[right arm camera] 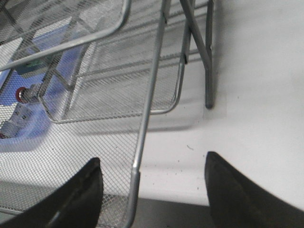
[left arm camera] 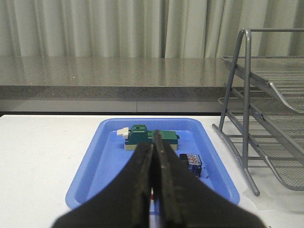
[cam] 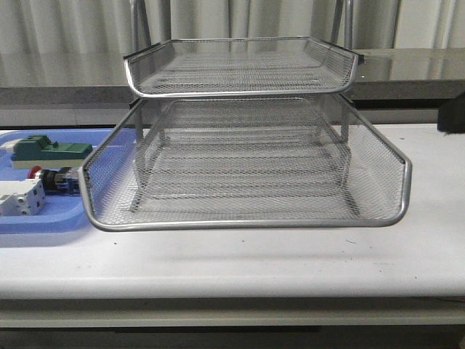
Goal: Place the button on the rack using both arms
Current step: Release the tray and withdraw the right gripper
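- Front view shows the rack (cam: pixel 243 156) standing in the middle of the white surface (cam: pixel 232 258), its silver mesh tiers stepped so that the lowest one juts farthest toward the camera.
- Just left of the rack lies a blue tray (cam: pixel 43 218), its right part hidden behind the mesh of the lowest tier.
- On that tray the button (cam: pixel 52 179) lies on its side, red cap pointing left, between a green block (cam: pixel 51 149) farther back and a white switch (cam: pixel 20 198) nearer the front edge.
- Neither arm shows in the front view, apart from a dark shape at the far right edge that cannot be identified.
- From the left wrist view, the left tool (left arm camera: pixel 154 187) has its two dark fingers pressed together with nothing between them; it hangs above the near end of the blue tray (left arm camera: pixel 99 166).
- Past those fingers, the green block (left arm camera: pixel 149 137) sits toward the tray's far end, and a black-and-blue part (left arm camera: pixel 192 161), probably the button's body, lies beside them, toward the rack (left arm camera: pixel 266 118).
- From the right wrist view, the right tool (right arm camera: pixel 152 190) is spread wide, fingers well apart and holding nothing, beside the rack's (right arm camera: pixel 95 90) lower tiers and frame legs.
- Through the mesh there, the button's red cap (right arm camera: pixel 21 94) shows on the blue tray (right arm camera: pixel 28 128).
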Robot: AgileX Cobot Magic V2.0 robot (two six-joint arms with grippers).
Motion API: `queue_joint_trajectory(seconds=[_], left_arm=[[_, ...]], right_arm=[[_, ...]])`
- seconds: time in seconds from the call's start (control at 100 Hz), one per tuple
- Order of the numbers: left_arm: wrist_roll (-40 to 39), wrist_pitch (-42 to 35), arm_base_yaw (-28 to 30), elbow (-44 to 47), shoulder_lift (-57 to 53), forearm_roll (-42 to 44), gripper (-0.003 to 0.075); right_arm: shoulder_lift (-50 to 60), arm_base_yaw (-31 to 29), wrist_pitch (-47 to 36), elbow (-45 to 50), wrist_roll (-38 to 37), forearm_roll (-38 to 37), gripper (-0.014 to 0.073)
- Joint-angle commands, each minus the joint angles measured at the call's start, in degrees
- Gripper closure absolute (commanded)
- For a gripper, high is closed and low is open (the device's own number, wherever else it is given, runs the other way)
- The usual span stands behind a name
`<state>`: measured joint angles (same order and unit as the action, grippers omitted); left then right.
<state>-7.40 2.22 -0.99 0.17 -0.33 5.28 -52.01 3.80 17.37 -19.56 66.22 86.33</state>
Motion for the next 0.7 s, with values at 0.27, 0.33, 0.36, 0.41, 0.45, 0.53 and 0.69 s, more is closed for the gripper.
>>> queue_joint_trajectory(seconds=[0.27, 0.33, 0.36, 0.41, 0.45, 0.53, 0.69], left_arm=[[-0.6, -4.0, 0.1, 2.3, -1.7, -0.5, 0.0740], [-0.6, -4.0, 0.1, 2.3, -1.7, -0.5, 0.0740], [-0.6, -4.0, 0.1, 2.3, -1.7, -0.5, 0.0740], [-0.6, -4.0, 0.1, 2.3, -1.7, -0.5, 0.0740], [-0.6, -4.0, 0.1, 2.3, -1.7, -0.5, 0.0740], [-0.6, -4.0, 0.1, 2.3, -1.7, -0.5, 0.0740], [-0.6, -4.0, 0.1, 2.3, -1.7, -0.5, 0.0740]], right_arm=[[3.4, -0.3, 0.6, -11.1, -1.0, -11.4, 0.0123], [3.4, -0.3, 0.9, -12.5, -1.3, -13.4, 0.0144], [3.4, -0.3, 1.2, -13.2, -1.7, -14.9, 0.0157], [3.4, -0.3, 2.4, -14.4, -2.9, -17.7, 0.0183], [3.4, -0.3, 3.9, -15.4, -4.7, -20.6, 0.0198], [3.4, -0.3, 7.6, -17.9, -11.4, -27.5, 0.0204], [3.4, -0.3, 16.6, -23.8, -31.0, -51.1, 0.0204]])
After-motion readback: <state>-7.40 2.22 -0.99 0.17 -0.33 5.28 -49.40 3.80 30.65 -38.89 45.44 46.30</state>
